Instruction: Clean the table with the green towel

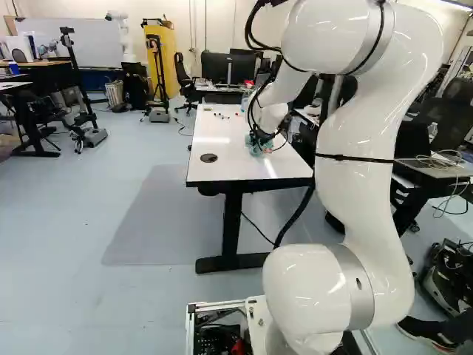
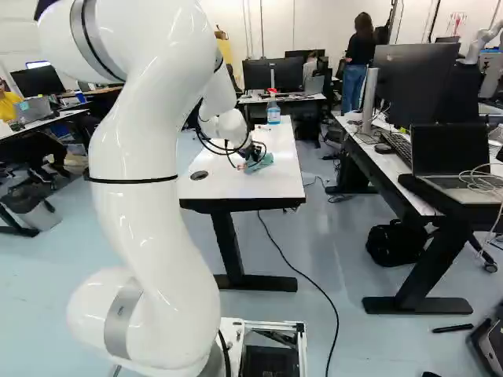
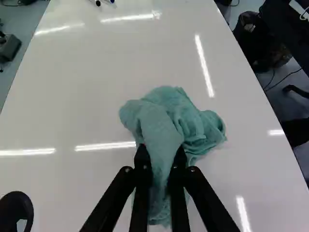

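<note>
On the white-topped desk: one pale green cloth towel, bunched and creased, lying partly on the surface and partly between the fingers.
Towel's direction: its long axis follows the fingers, roughly along the desk's length; the broad, crumpled end spreads ahead of them and flares away from the cable hole, while a narrower end hangs back between them.
Tool: one, black, two fingers, clenched on the towel's raised fold from both sides.
Cable hole: one round black cover set in the desktop, at the left of the towel in the right base view, apart from it.
Markers: several small pens near the far end, too small to count; two ends show in the wrist view.
Bottle: one clear plastic bottle, upright at the far end, an obstacle beyond the towel.
</note>
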Motion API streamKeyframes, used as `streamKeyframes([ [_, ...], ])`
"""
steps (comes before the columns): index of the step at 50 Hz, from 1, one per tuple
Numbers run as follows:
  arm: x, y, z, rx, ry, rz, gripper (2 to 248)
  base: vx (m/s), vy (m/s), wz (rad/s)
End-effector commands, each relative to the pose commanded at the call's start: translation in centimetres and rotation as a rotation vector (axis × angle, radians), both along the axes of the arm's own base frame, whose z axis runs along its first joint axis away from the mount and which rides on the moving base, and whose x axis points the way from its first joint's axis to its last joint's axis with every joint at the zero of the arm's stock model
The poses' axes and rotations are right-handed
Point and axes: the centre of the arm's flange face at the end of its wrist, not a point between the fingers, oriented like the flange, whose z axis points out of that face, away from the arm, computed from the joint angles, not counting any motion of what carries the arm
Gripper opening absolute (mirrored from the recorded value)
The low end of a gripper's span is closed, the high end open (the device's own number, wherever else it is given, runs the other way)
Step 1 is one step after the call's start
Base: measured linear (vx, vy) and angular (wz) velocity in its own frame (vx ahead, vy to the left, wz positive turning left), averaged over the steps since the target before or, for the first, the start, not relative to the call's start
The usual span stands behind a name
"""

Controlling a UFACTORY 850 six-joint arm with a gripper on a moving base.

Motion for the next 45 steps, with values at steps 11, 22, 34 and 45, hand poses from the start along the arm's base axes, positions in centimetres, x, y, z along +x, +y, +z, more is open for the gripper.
streamKeyframes([
  [11, 1.9, -0.2, -0.2, -0.001, -0.013, -0.001, 43, 0.000, 0.000, 0.000],
  [22, 2.7, -1.7, -0.3, -0.002, -0.020, -0.023, 43, 0.000, 0.000, 0.000],
  [34, 3.0, -3.8, -0.3, -0.002, -0.024, -0.055, 43, 0.000, 0.000, 0.000],
  [45, 3.2, -5.7, -0.4, -0.003, -0.027, -0.084, 43, 0.000, 0.000, 0.000],
])
